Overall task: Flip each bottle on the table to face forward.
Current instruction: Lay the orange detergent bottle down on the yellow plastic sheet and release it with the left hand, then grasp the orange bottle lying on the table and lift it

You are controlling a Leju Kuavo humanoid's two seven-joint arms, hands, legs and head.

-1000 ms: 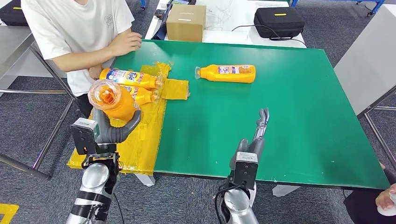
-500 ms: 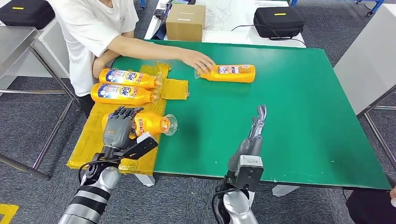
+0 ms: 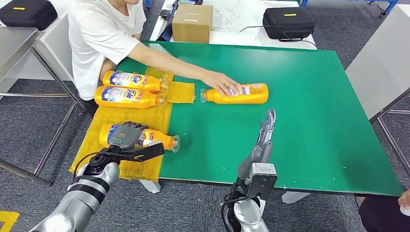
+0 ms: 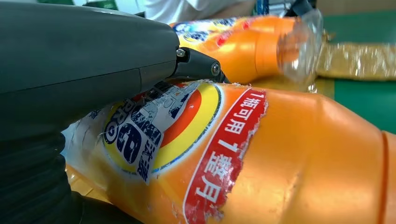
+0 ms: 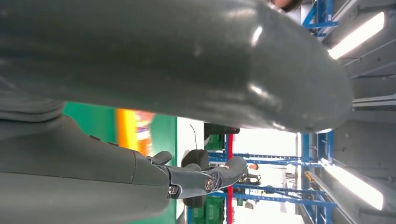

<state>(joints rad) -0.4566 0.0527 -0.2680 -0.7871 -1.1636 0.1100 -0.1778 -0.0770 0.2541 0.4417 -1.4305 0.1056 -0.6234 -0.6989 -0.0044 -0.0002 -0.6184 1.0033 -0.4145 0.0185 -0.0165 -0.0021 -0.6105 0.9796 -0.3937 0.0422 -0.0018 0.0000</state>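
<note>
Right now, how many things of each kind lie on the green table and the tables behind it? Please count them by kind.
Orange detergent bottles: 4, at and
Cardboard boxes: 1
Black cases: 2, at and
Total: 7

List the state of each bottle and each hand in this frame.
Near bottle: lying on the yellow sheet, label up, left hand resting on it.
Two far bottles: lying side by side, labels up.
Lone bottle: lying on the green table, a person's hand on it.
Right hand: above the table, fingers straight, holding nothing.
</note>
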